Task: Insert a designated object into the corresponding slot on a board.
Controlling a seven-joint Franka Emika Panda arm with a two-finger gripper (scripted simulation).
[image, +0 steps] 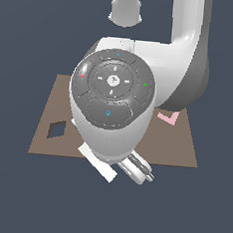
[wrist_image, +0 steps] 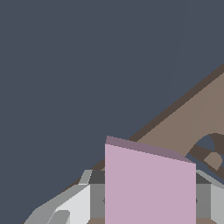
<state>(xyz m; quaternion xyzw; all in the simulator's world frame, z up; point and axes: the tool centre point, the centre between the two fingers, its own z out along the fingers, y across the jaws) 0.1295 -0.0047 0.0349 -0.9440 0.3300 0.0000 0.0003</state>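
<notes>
The small flat pale lilac diamond tile (wrist_image: 150,186) sits clamped between the 2 grey fingers (wrist_image: 97,201) of the pincer (wrist_image: 150,205), as the wrist view shows; it is lifted clear of the flat brown rectangular board (image: 186,144). This looks like the carry step, with insertion not yet done. The dark diamond-shaped slot (image: 57,129) lies open near the board's edge on the exterior view's left, so the next move calls for travelling over it, matching the tile's corners, then lowering. A pink L-shaped piece (image: 168,116) peeks out behind the arm. No readable writing appears.
</notes>
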